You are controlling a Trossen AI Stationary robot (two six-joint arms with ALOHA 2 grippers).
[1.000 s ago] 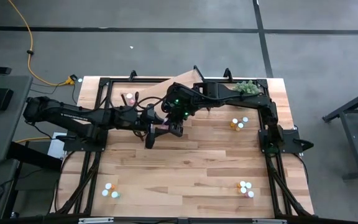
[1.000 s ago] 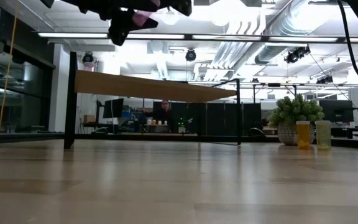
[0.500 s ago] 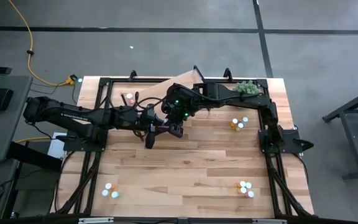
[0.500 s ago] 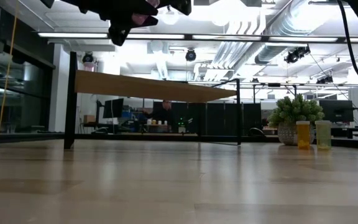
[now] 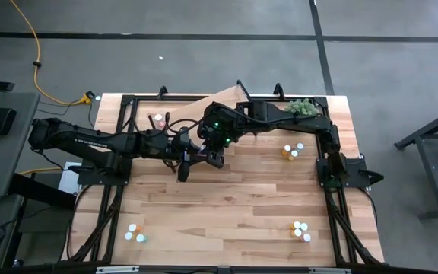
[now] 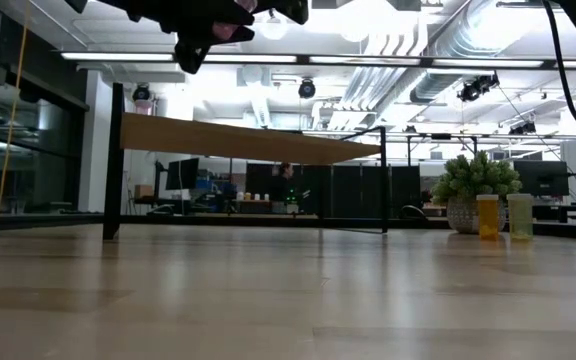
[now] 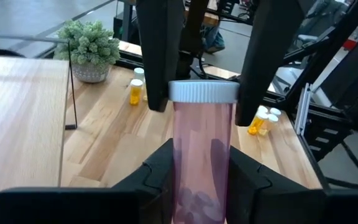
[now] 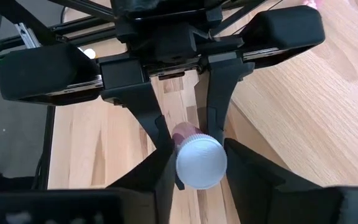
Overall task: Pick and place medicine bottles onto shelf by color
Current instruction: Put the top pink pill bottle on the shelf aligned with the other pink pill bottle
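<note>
Item: pink bottle [image 7: 202, 155] — long axis bridges both grippers, mid-air handover (above the table).
Left gripper [image 7: 201, 180]: clamped on body.
Right gripper [image 8: 194, 165]: fingers flank cap — grip uncertain.

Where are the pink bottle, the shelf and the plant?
pink bottle [image 7: 201, 155]: left wrist view, on the clear pink body below the white cap.
shelf [image 6: 248, 141]: low view, on the front edge of the plank.
plant [image 6: 476, 178]: low view, on the green foliage.
</note>
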